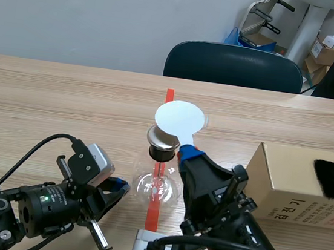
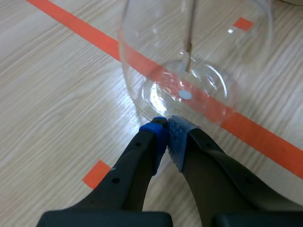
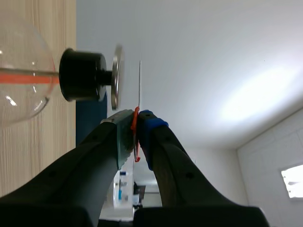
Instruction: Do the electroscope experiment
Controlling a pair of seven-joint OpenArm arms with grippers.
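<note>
Right gripper, clamped on disc, holds it flat just above plate, gap between; left gripper, fingers together, at flask base.

Left arm enters low from the left and lies close to the table, with the left gripper pointing toward the middle. Its fingers meet at the tips, blue pads pressed together with nothing between them. Right arm enters from the lower right and rises forward toward the middle, wrist rolled on its side. The right gripper is raised, with its fingers pointing away from the robot. Its pads, one grey-green and one blue, are clamped on the edge of a thin disc.
</note>
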